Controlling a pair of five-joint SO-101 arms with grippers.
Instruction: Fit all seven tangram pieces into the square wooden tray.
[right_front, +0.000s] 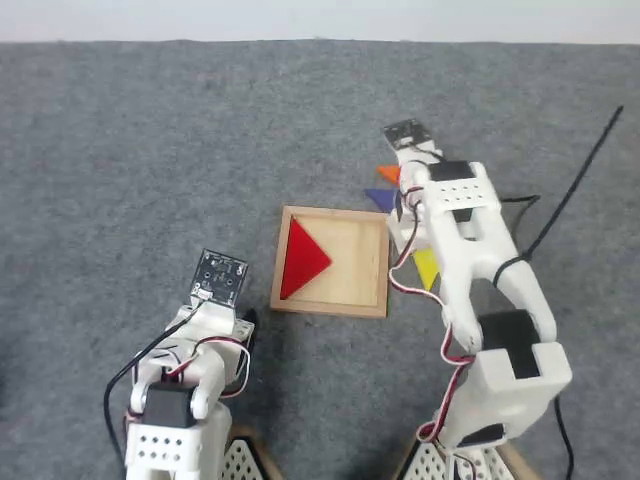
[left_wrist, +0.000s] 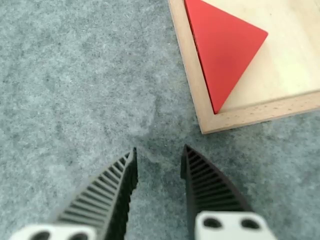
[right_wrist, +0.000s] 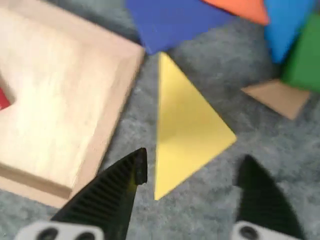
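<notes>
Left end effector (left_wrist: 160, 150): released, fingers parted over the bare grey felt worktop (right_front: 150, 150), just off the tray's 7 o'clock corner, grasping nothing. Right end effector (right_wrist: 195, 156): released, fingers spread wide to either side of the yellow triangle (right_wrist: 185, 130); contact with it cannot be told. Square wooden tray (right_front: 331, 303) sits mid-worktop. Red triangle (right_front: 300, 258) lies flat inside it, long edge along the 9 o'clock wall. Yellow triangle lies on the felt just beside the tray's 3 o'clock rim. Dark blue piece (right_wrist: 170, 20) lies by the tray's 1 o'clock corner, with the orange piece (right_wrist: 240, 6) beyond it. Light blue piece (right_wrist: 285, 22), green piece (right_wrist: 305, 55) and tan piece (right_wrist: 277, 97) are clustered nearby, all outside the tray.
</notes>
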